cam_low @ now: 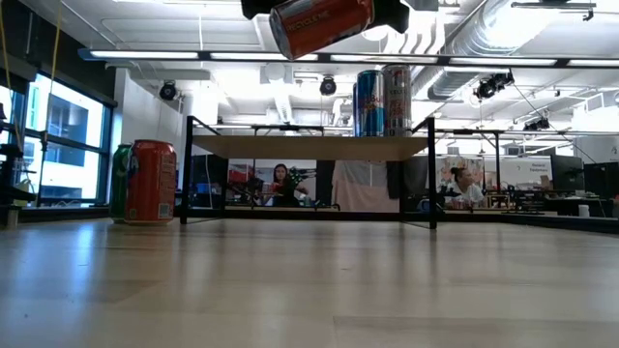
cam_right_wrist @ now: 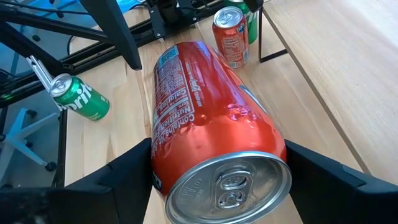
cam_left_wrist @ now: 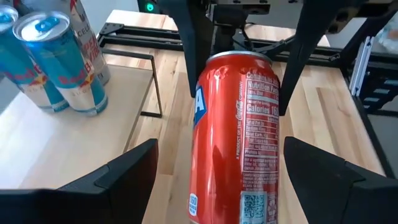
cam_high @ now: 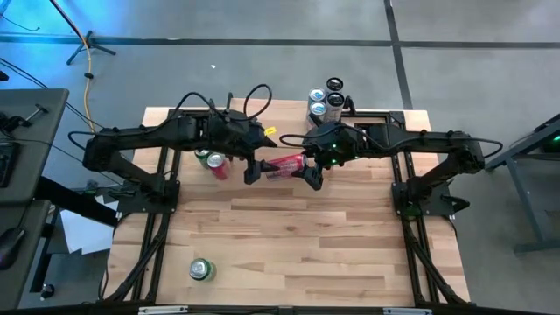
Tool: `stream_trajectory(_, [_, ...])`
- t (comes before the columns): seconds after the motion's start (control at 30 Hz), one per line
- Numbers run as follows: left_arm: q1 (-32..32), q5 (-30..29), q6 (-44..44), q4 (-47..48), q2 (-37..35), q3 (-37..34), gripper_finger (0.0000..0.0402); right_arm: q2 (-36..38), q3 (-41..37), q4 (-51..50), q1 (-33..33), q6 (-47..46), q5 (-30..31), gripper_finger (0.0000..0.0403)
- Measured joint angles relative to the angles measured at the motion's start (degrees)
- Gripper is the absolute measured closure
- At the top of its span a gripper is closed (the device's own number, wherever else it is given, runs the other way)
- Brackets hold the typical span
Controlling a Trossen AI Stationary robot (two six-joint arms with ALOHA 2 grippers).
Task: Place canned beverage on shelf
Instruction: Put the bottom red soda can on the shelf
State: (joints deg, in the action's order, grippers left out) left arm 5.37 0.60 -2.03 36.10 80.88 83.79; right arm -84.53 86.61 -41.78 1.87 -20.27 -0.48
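A dented red canned beverage point(cam_high: 286, 164) hangs on its side high above the table's middle, between my two grippers. My right gripper point(cam_high: 311, 178) is shut on its top end. My left gripper point(cam_high: 252, 172) is open; its fingers point(cam_left_wrist: 127, 177) stand on either side of the can's bottom end point(cam_left_wrist: 233, 186), with a gap showing beside the can. The shelf point(cam_low: 309, 146), a light board on thin black legs, stands at the table's far side, and slim cans point(cam_low: 383, 101) stand upright on it. My right gripper pinches the can's top end point(cam_right_wrist: 163, 167) between its two fingers point(cam_right_wrist: 127, 177), one on each side of the wall just behind the lid. The fingers slant down from the table's right and lie along the can. The can is lifted clear and points toward my left gripper.
A red can point(cam_low: 153, 182) and a green can point(cam_low: 120, 182) stand on the table left of the shelf. A green can point(cam_high: 202, 269) stands upright near the front left. Black frame rails run along both table sides. Bare wood lies in front of the shelf.
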Motion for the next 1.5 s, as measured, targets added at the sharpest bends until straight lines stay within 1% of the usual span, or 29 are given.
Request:
stream_trajectory(0.13, [0.0,0.5,-2.3,0.1,0.0,0.0,0.0068,0.0,0.0,0.0,0.0,0.1,0.0,0.011])
stream_trajectory(0.3, [0.0,1.2,-2.8,0.1,0.0,0.0,0.0013,0.0,0.0,0.0,0.0,0.4,-0.2,0.011])
stream_trajectory(0.37, [0.0,1.2,-1.5,0.1,0.0,0.0,0.0006,0.0,0.0,0.0,0.0,0.5,-0.2,0.011])
stream_trajectory(0.47, [0.0,-0.1,2.5,0.0,0.0,0.0,0.0011,0.0,0.0,0.0,0.0,1.1,-0.2,0.011])
stream_trajectory(0.53, [0.0,-0.3,3.5,0.0,0.0,0.0,0.0012,0.0,0.0,0.0,0.0,1.3,-0.2,0.011])
stream_trajectory(0.67, [0.0,-0.4,1.1,0.1,0.0,0.0,0.0011,0.0,0.0,0.0,0.0,2.3,-0.2,0.011])
stream_trajectory(0.8, [0.0,-0.4,1.1,0.2,0.0,0.0,0.0011,0.0,0.0,0.0,0.0,3.5,-0.2,0.011])
stream_trajectory(1.0, [0.0,3.8,1.3,0.0,0.1,0.0,0.0011,-0.4,0.0,0.1,0.1,7.1,0.2,0.011])
stream_trajectory(1.17, [-0.2,3.8,0.7,0.1,3.7,-0.6,0.0011,-1.7,0.0,0.9,0.1,8.7,0.1,0.011])
stream_trajectory(1.33, [-0.2,3.8,0.6,-0.1,7.3,-0.5,0.0011,-2.5,0.0,1.2,0.1,9.3,-1.5,0.011])
stream_trajectory(1.5, [-0.2,3.8,-2.9,-0.1,8.6,-0.5,0.0011,-2.5,0.0,0.7,0.2,10.6,-1.5,0.011])
